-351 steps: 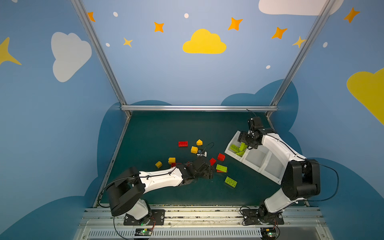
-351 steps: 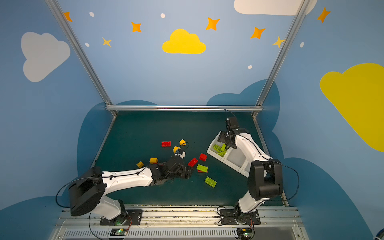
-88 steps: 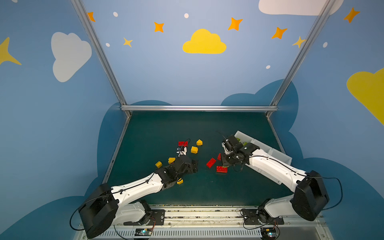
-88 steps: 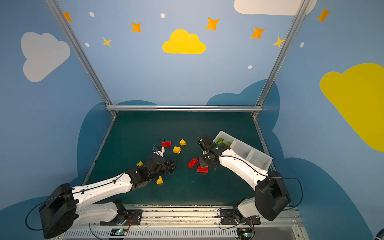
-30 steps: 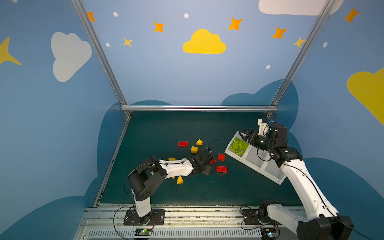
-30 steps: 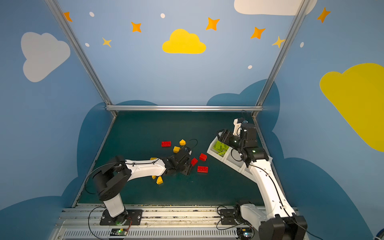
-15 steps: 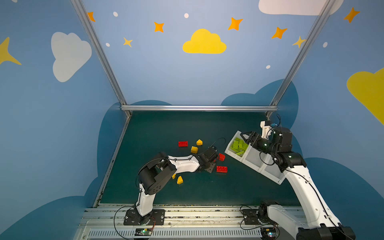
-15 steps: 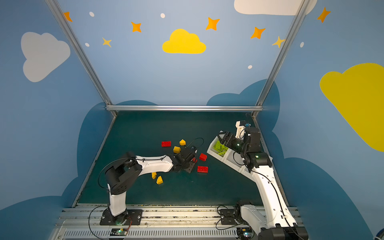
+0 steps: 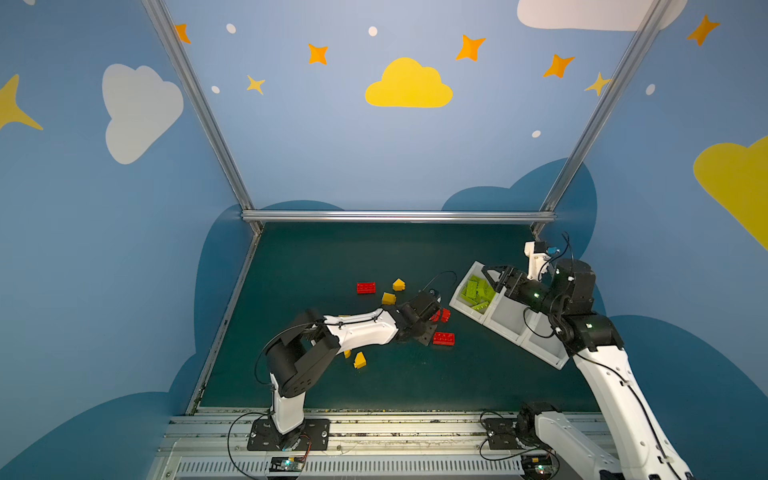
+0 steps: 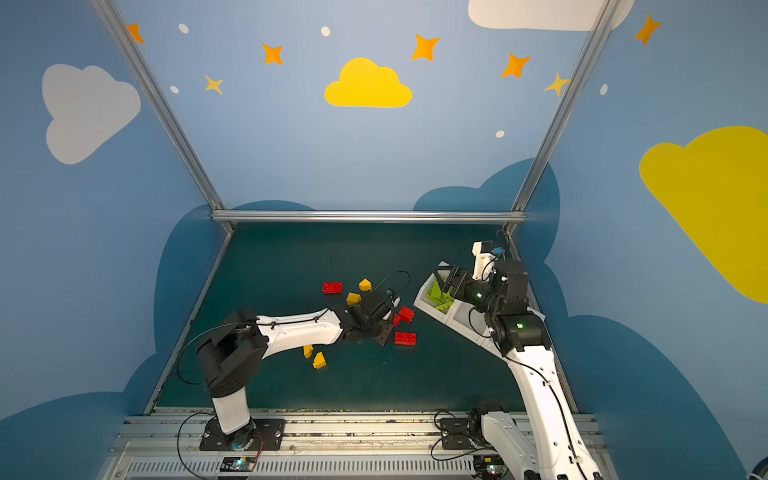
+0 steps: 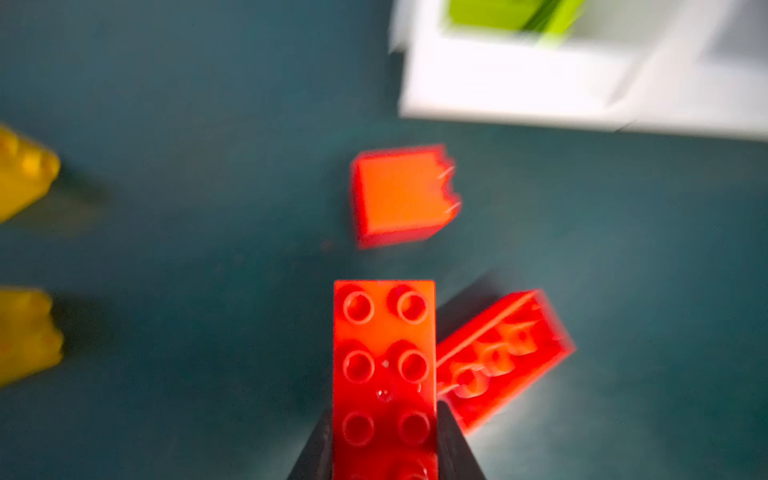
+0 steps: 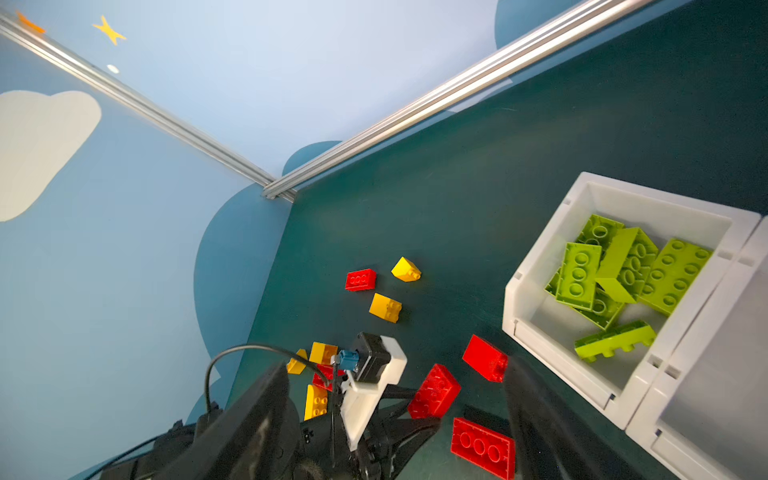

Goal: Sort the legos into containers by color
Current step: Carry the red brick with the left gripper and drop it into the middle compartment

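Legos, red: four show plainly in the right wrist view, and a fifth red bit is half hidden behind a cable. All are glossy hard plastic with round studs. A long red brick (image 11: 384, 353), two studs wide, sits in the left gripper (image 11: 384, 415). A smooth-faced red block (image 11: 401, 195) lies just ahead of it, and a tipped red brick (image 11: 503, 361) lies just beside it. A lone red brick (image 9: 365, 287) lies farther back.
Legos, yellow: five in the right wrist view, four in both top views. A sloped yellow piece (image 9: 399, 285) and a short yellow brick (image 9: 388, 298) lie near the lone red brick. A yellow wedge (image 9: 360, 360) lies by the left arm.
Legos, green: at least six lime bricks (image 12: 623, 274), long and studded, are piled crisscross in the bin at the row's far end.
Containers: three white bins (image 9: 500, 326), square, open-topped plastic, are joined in a slanted row at the mat's right side.
Held: black fingers are clamped on the long sides of the long red brick, its studs facing the wrist camera.
Free: the right gripper (image 9: 493, 277) has its jaws spread wide with nothing between them, above the bin of greens.
Ground: the mat (image 9: 332, 257) is dark teal, flat and matte.
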`<state>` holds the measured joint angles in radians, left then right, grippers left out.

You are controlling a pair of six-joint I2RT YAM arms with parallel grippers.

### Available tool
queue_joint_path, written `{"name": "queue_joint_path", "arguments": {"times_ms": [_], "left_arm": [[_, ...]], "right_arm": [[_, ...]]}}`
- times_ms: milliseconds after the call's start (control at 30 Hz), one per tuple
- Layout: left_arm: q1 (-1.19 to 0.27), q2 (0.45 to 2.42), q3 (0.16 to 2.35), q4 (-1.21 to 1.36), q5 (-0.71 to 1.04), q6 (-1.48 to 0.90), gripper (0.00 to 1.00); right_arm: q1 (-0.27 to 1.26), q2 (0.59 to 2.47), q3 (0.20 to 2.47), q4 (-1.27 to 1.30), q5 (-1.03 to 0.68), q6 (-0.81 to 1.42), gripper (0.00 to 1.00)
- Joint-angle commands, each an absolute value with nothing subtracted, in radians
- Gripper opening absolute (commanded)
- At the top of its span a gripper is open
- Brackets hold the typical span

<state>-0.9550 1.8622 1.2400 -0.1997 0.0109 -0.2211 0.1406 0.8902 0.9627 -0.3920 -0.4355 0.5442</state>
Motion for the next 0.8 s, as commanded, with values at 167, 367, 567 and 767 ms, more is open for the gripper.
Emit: {"name": "queue_joint_path", "arguments": {"times_ms": [167,367,567,767], "left_arm": [[-0.988,2.023,1.55,-0.207,0.206,-0.254,0.28],[-0.997,2.18,1.758,-0.206,0.307,-0.291,0.28],[-0.997,2.319,1.941,-0.202,0.392,-0.327,0.28],[-0.999,2.442,2.11,-0.202,0.448,-0.38,0.28]], "right_arm": [[0.252,0.862,1.046,-0.423,-0.416,0.503,0.79],[0.303,0.843,1.061,-0.433,-0.407,0.488,0.79],[0.338,0.793,1.048,-0.411,-0.429,0.498,0.79],[0.361,0.777,1.033,-0.408,-0.426,0.498,0.79]]}}
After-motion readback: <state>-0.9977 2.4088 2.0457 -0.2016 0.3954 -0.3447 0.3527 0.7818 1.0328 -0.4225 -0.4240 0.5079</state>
